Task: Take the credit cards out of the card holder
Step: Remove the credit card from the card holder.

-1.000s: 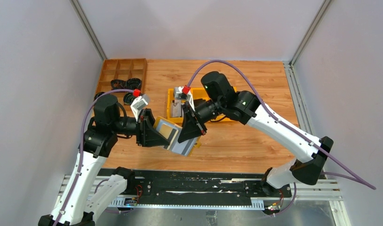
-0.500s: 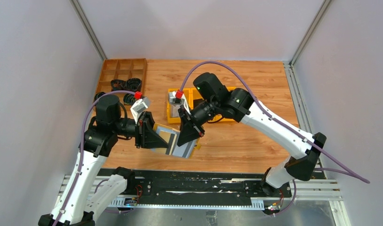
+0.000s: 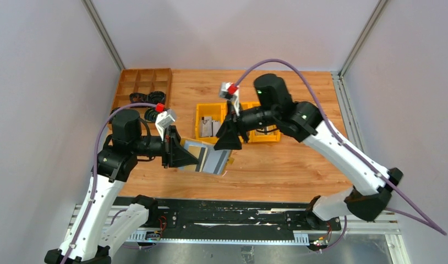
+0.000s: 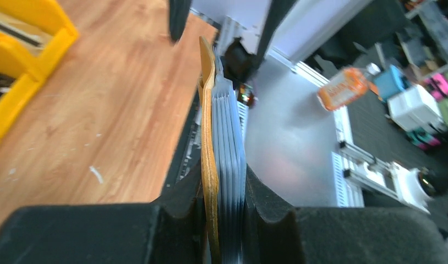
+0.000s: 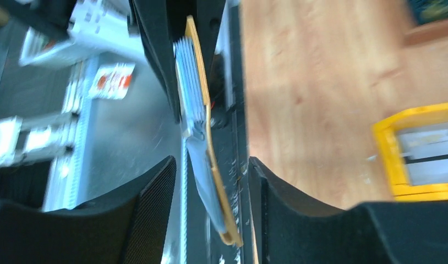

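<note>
While the card holder [image 3: 213, 161] is clamped by the left hand [image 3: 184, 155], the open right hand [image 3: 228, 142] should be closed on one credit card [image 4: 228, 143] edge only.

card holder [image 3: 208, 159] between left gripper [image 3: 183, 155] and right gripper [image 3: 229, 141], bins [image 3: 198, 124] behind, tray [image 3: 146, 70] back-left

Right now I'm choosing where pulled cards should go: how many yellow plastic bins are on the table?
2. One yellow bin sits mid-table. The second yellow bin is just to its right, partly hidden under the right arm. The arms could be hiding something else.
</note>
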